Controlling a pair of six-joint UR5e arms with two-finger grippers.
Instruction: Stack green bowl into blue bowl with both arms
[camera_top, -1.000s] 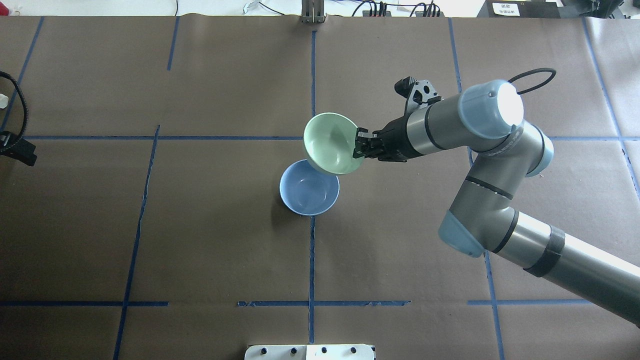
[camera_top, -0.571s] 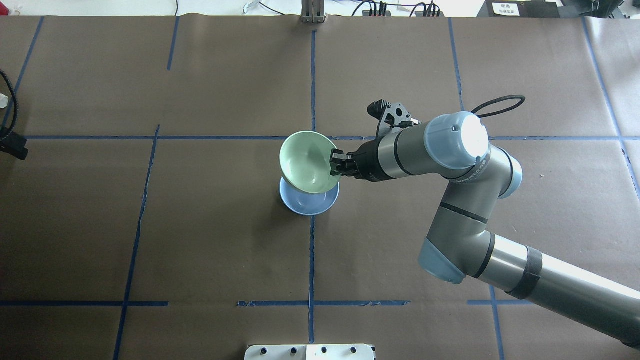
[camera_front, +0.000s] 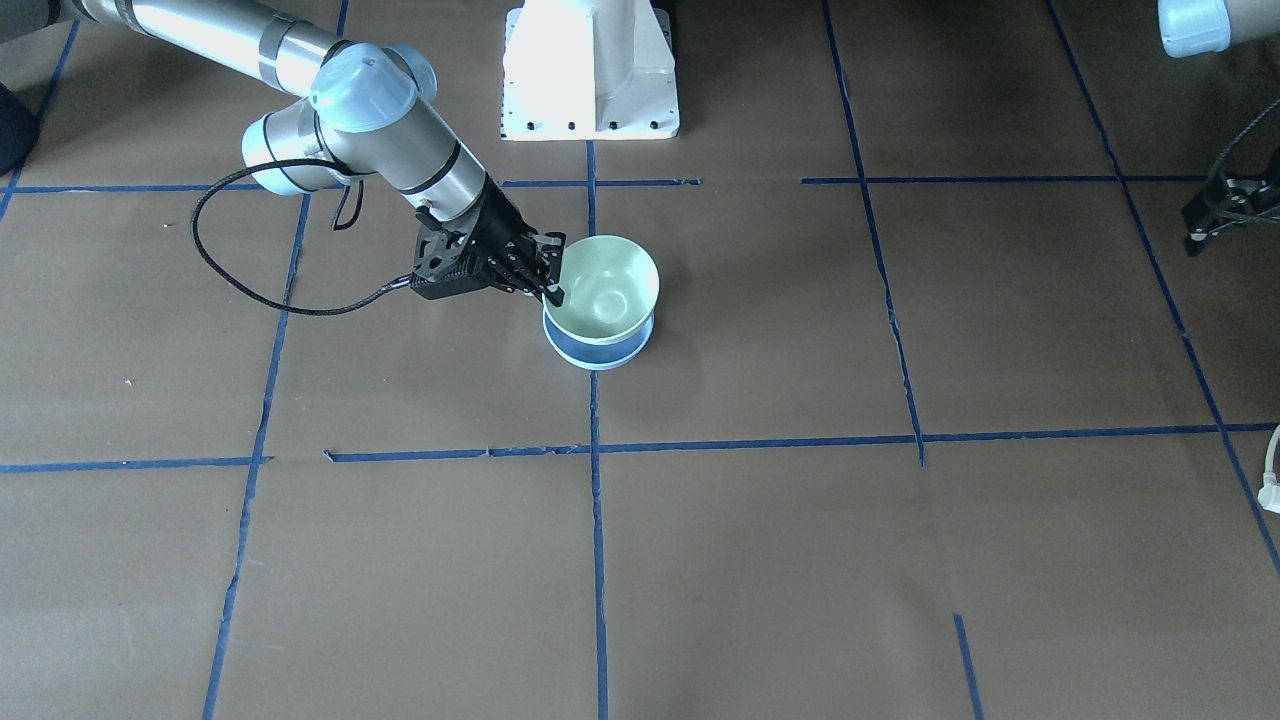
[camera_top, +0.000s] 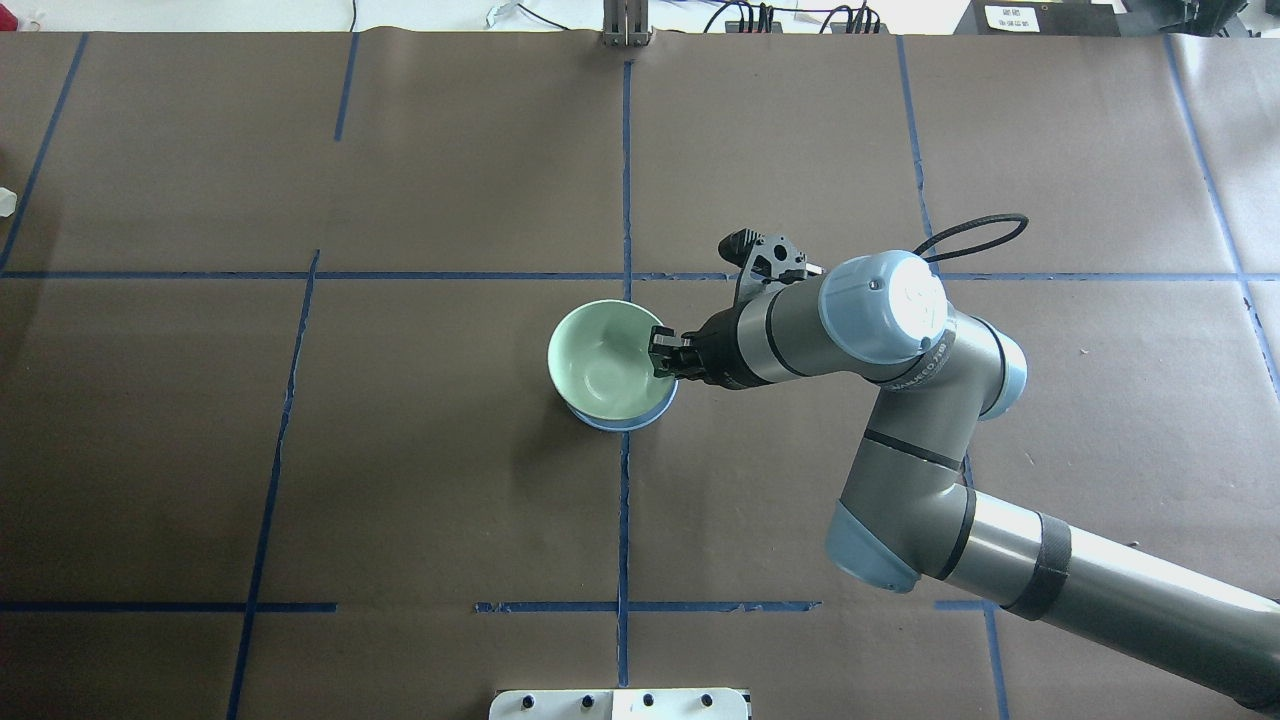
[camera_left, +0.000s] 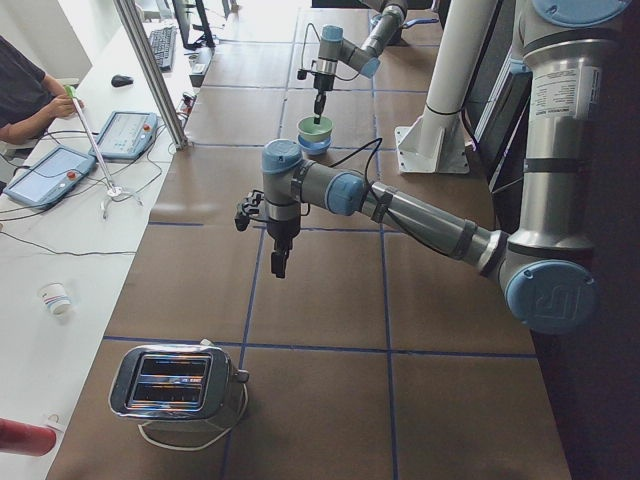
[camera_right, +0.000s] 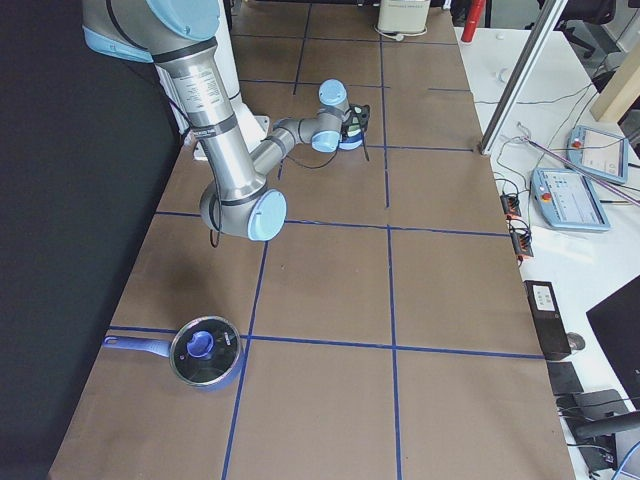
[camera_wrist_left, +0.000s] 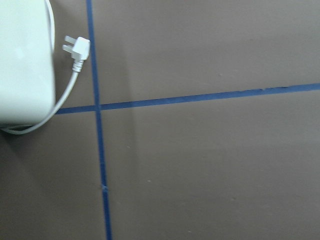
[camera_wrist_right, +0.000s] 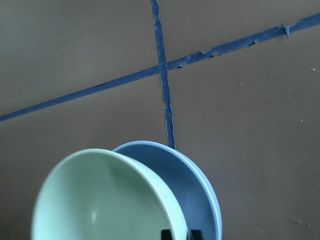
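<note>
Front-facing view, right tool: clamped on the tool-side rim of the green bowl, one finger inside and one outside. The blue bowl lies directly under it, just past the fingertips.
Overhead view, step: the green bowl is still held above the blue one on the table, so seating is not yet done. The next move calls for lowering it in, then letting go of the rim and lifting clear without dragging the bowl.
Left-end view, left tool: hangs well apart from both bowls; open or closed cannot be told.
Right wrist view, orientation: mouth up, possibly not quite level. It is round, so there is no long axis — its own axis stands near vertical.
</note>
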